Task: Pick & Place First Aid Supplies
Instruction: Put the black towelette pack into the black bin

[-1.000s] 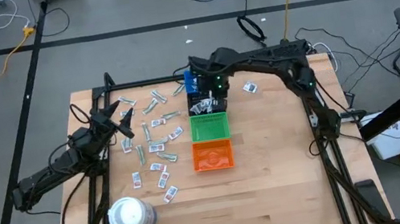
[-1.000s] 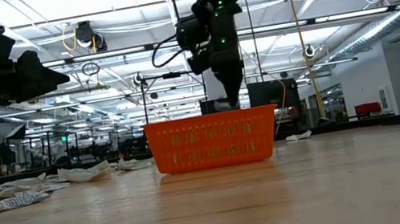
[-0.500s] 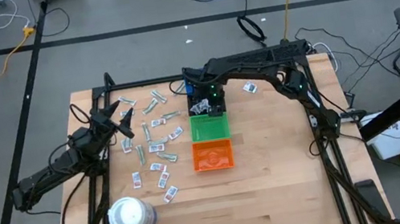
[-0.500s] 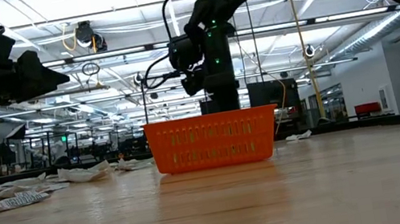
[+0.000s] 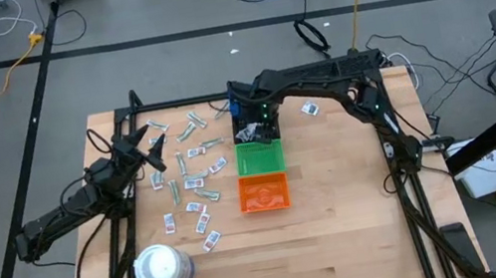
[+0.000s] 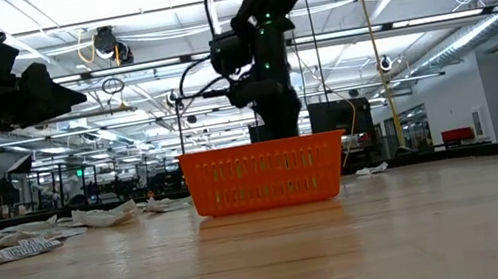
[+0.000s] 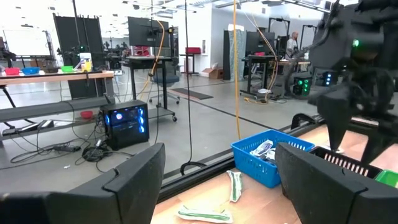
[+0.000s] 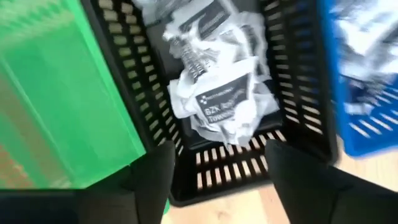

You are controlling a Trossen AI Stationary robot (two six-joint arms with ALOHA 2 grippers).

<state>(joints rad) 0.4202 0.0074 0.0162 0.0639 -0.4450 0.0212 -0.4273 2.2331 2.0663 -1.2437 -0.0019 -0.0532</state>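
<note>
Several small first aid packets (image 5: 188, 169) lie flat and scattered on the table's left half. One packet (image 5: 309, 107) lies right of the bins. My right gripper (image 8: 217, 155) hangs open, pointing down over a black bin (image 8: 292, 68) that holds crumpled white packets (image 8: 217, 106). In the high view it (image 5: 254, 128) stands between the blue bin (image 5: 240, 105) and the green bin (image 5: 259, 158). Nothing is between its fingers. My left gripper (image 5: 150, 147) waits open above the packets at the left, and nothing is between its fingers (image 7: 221, 155).
An orange bin (image 5: 263, 194) stands on the near side of the green bin and hides the other bins in the low view (image 6: 265, 174). A large white tub (image 5: 162, 268) stands near the front left corner. The table's right half is mostly bare wood (image 5: 346, 183).
My right gripper has shifted a little toward the table's left edge over the black bin. In the low view its fingers stand wider apart than a second ago, so it has opened. My left arm has kept still.
</note>
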